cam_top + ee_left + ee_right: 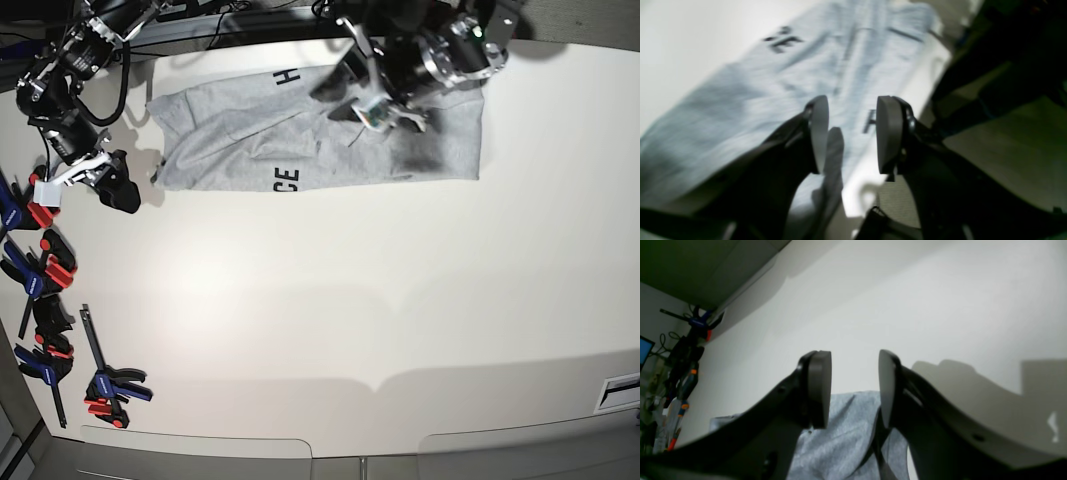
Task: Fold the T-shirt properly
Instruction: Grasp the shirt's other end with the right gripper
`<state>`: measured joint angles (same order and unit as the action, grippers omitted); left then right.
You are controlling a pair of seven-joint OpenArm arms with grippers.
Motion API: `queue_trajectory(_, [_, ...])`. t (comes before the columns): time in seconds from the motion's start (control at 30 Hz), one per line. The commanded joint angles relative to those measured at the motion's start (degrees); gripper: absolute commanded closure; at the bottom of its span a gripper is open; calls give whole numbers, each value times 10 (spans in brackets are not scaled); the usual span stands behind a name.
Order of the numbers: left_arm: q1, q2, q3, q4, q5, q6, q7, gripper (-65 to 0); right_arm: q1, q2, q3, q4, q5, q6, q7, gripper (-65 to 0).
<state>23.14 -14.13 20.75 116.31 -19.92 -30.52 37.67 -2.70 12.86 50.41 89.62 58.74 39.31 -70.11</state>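
Hovering over the one T-shirt (750,96), the left gripper (853,133) has its two pads spread with nothing between them. Beneath it the grey garment lies partly folded along the far edge of the white table (330,320), with black lettering showing in two places. The right gripper (853,388) stands by the shirt's other end, jaws parted and empty. Several red-and-blue clamps (45,270) sit at the table's edge; exact count unclear.
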Motion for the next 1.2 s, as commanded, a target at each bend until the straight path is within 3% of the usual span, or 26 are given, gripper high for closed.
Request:
queue_trajectory(0.0, [-4, 0, 5, 10, -10, -9, -15, -215, 6, 12, 2, 10, 18, 7, 7, -222])
queue_trajectory(0.1, [-6, 0, 7, 10, -9, -8, -15, -216, -10, 21, -4, 9, 16, 7, -7, -232])
queue_trajectory(0.23, [-6, -1, 7, 10, 20, -8, -15, -221, -63, 40, -29, 7, 2, 7, 7, -371])
queue_trajectory(0.3, [-6, -1, 7, 10, 20, -8, -15, -221, -88, 41, -34, 7, -25, 7, 30, -403])
queue_trajectory(0.5, [-6, -1, 7, 10, 19, -8, -15, -222, -113, 41, -34, -13, -31, 7, 47, -403])
queue_trajectory(0.7, [-6, -1, 7, 10, 19, -8, -15, -222, -88, 42, -40, -136, -26, 7, 69, -403])
queue_trajectory(0.93, [-6, -1, 7, 10, 19, -8, -15, -222, -67, 41, -40, -202, 43, 7, -4, -403])
queue_trajectory(1.17, [-6, -1, 7, 10, 19, -7, -15, -222, -65, 41, -40, -202, 15, 7, -8, -402])
